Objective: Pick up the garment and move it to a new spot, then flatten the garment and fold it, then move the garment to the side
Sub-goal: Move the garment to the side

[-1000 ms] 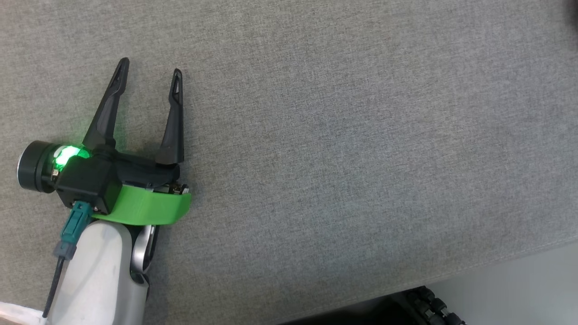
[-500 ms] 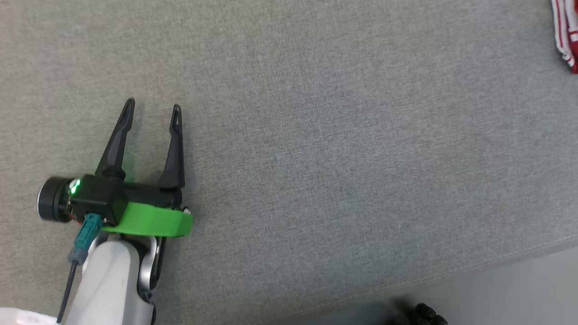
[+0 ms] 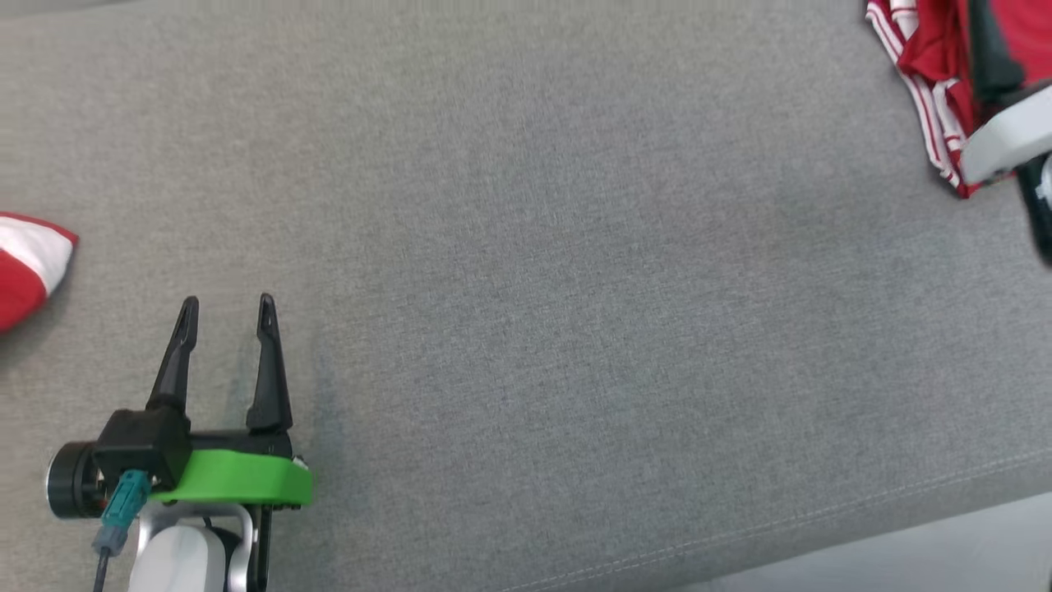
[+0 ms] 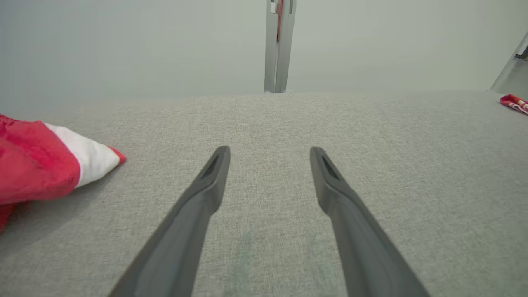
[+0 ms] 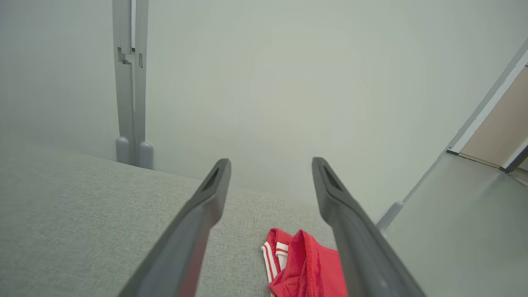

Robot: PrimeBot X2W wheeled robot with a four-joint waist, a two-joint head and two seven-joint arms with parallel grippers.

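Note:
A folded red garment with white stripes (image 3: 920, 66) lies at the far right corner of the grey cloth surface (image 3: 575, 288). In the right wrist view the garment (image 5: 305, 264) sits low between the fingers of my right gripper (image 5: 270, 164), which is open above it and holds nothing. A dark part and the pale forearm (image 3: 1003, 140) of the right arm overlap the garment in the head view. My left gripper (image 3: 227, 302) is open and empty, low over the surface at the near left. A second red and white cloth (image 3: 25, 263) lies just left of it, and in the left wrist view this cloth (image 4: 41, 161) is apart from the fingers.
The surface's front edge (image 3: 822, 526) runs along the lower right, with pale floor (image 3: 945, 559) beyond it. A grey metal post (image 4: 279, 45) stands behind the far edge against a pale wall. The same garment shows small at the far right (image 4: 513, 102).
The head camera has shifted, bringing the striped garment, the right arm and the left cloth into view. The left gripper stays open.

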